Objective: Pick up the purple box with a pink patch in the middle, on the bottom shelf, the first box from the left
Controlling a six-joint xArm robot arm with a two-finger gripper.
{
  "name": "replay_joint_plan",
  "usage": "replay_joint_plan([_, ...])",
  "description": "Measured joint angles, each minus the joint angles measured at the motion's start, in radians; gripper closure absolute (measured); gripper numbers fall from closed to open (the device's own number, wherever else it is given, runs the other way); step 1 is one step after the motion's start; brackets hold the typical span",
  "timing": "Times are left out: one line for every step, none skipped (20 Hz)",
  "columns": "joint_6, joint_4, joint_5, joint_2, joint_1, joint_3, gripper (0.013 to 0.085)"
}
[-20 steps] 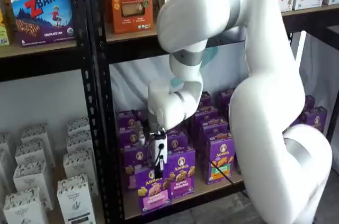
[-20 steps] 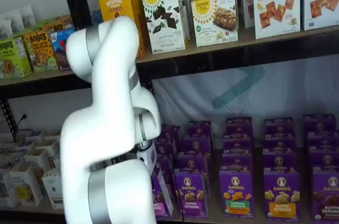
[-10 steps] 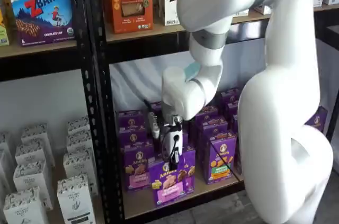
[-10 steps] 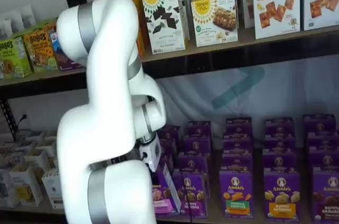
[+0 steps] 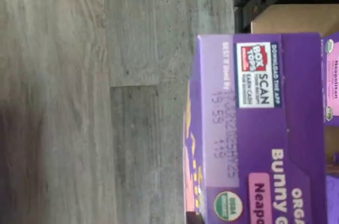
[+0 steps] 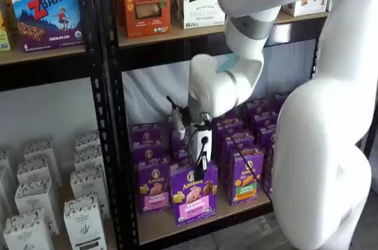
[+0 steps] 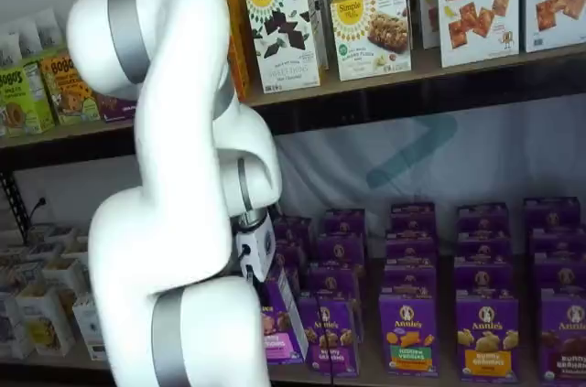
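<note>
The purple box [image 6: 193,193] with a pink label band hangs from my gripper [image 6: 201,170], just in front of and above the bottom shelf [image 6: 171,225]. The black fingers are closed on its top edge. In a shelf view the box shows side-on and tilted [image 7: 281,321] under the white gripper body [image 7: 253,254]. The wrist view shows the box's purple top [image 5: 265,128] close up, over grey floor, with the shelf's tan board [image 5: 288,20] beyond it.
Another pink-band carton [image 6: 154,188] stands on the shelf behind and to the left. More purple cartons fill the shelf, one with a green-and-orange band [image 6: 247,176]. A black rack upright [image 6: 109,114] stands left. White cartons [image 6: 35,203] sit further left.
The gripper has moved right and up with the purple box, drawing it away from the row of cartons. The arm's upper links have swung to the right.
</note>
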State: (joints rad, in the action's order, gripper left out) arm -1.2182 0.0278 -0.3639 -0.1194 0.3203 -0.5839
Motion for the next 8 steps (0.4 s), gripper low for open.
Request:
replay_joint_plan([0.001, -0.001, -0.011, 0.013, 0.002, 0.004, 0.0610])
replay_joint_plan([0.001, -0.002, -0.024, 0.028, 0.003, 0.008, 0.0610])
replay_joint_plan([-0.001, -0.007, -0.036, 0.045, 0.005, 0.014, 0.0610])
replay_joint_plan([-0.006, -0.015, -0.048, 0.060, 0.007, 0.019, 0.0610])
replay_joint_plan([-0.009, -0.020, -0.054, 0.070, 0.009, 0.024, 0.0610])
replay_joint_plan([-0.012, -0.025, -0.059, 0.084, 0.010, 0.030, 0.0610])
replay_joint_plan([-0.017, -0.033, -0.062, 0.093, 0.012, 0.035, 0.0610])
replay_joint_plan([-0.025, -0.046, -0.062, 0.107, 0.014, 0.043, 0.0610])
